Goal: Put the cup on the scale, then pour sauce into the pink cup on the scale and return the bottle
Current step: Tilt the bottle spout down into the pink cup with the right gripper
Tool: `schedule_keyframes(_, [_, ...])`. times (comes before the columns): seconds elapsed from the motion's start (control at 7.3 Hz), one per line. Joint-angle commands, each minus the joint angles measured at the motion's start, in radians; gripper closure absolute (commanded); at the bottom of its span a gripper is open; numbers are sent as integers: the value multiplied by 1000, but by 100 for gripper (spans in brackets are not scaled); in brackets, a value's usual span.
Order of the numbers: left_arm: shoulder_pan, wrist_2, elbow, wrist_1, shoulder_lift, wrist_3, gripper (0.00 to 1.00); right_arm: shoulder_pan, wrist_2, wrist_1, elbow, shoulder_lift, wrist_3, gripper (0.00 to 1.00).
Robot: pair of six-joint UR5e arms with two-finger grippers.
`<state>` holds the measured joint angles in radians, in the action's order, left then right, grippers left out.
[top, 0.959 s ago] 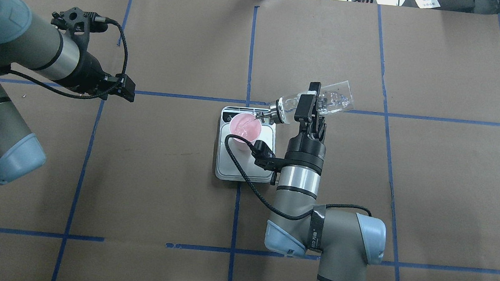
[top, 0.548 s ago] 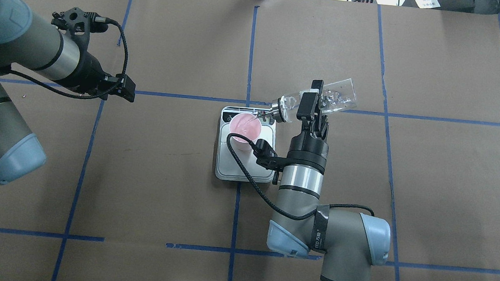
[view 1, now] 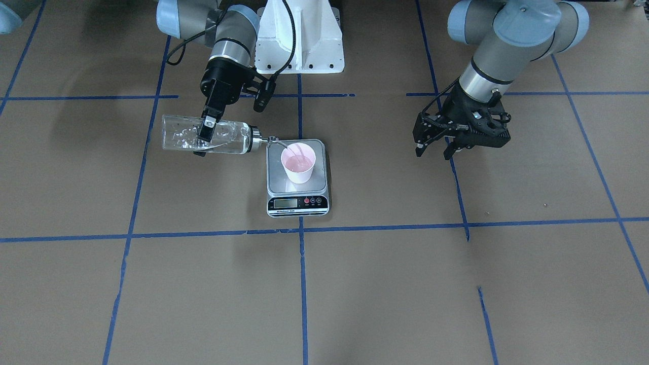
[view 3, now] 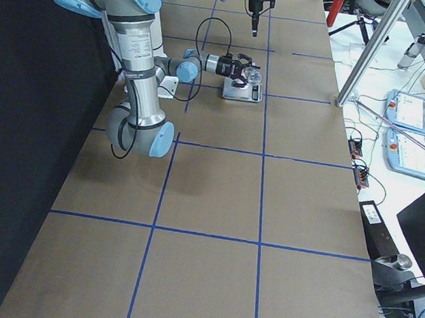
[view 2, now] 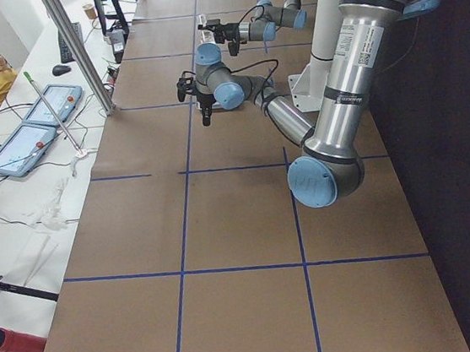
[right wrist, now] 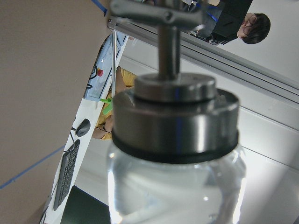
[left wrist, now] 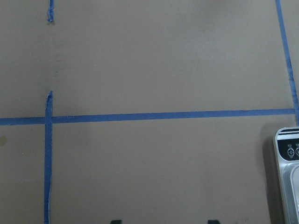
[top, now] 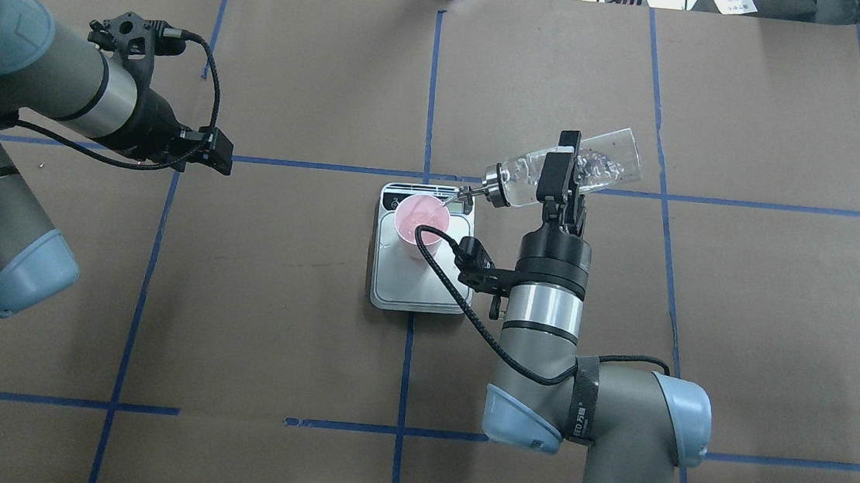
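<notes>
Mid-pour at the table's (view 1: 385, 284) middle — right gripper (view 1: 204, 138) clamped round the glass bottle (view 1: 230, 136), tipped almost level, long axis along the table, metal spout (view 1: 274, 141) pointing to the robot's left at the rim of the pink cup (view 1: 298, 165) on the scale (view 1: 276, 185). Clear sauce (view 1: 223, 147) pooled along the bottle's low side. Left gripper (view 1: 433, 151) spread wide, holding nothing, well apart. Flat brown paper (view 1: 203, 284) — room beside, by the look of it, for setting down.

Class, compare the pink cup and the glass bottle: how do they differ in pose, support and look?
The cup stands upright; the bottle is tipped almost level. The cup rests on the scale; the bottle is held aloft by the right gripper. The cup is opaque pink, open-topped; the bottle clear glass, metal-capped. Both are small containers.
</notes>
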<state>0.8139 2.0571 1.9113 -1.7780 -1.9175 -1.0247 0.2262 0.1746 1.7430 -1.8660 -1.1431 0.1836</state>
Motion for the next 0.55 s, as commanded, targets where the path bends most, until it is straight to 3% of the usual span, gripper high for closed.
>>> schedule_keyframes(0.0, [2, 0, 3, 0, 0, 0, 31, -2, 51, -7, -18, -18, -249, 100])
schedule_keyframes(0.27, [4, -2, 5, 0, 0, 0, 31, -2, 72, -11, -19, -43, -366, 100])
schedule_keyframes(0.41, [5, 0, 6, 2, 0, 0, 31, -11, 75, -25, -16, -46, -516, 100])
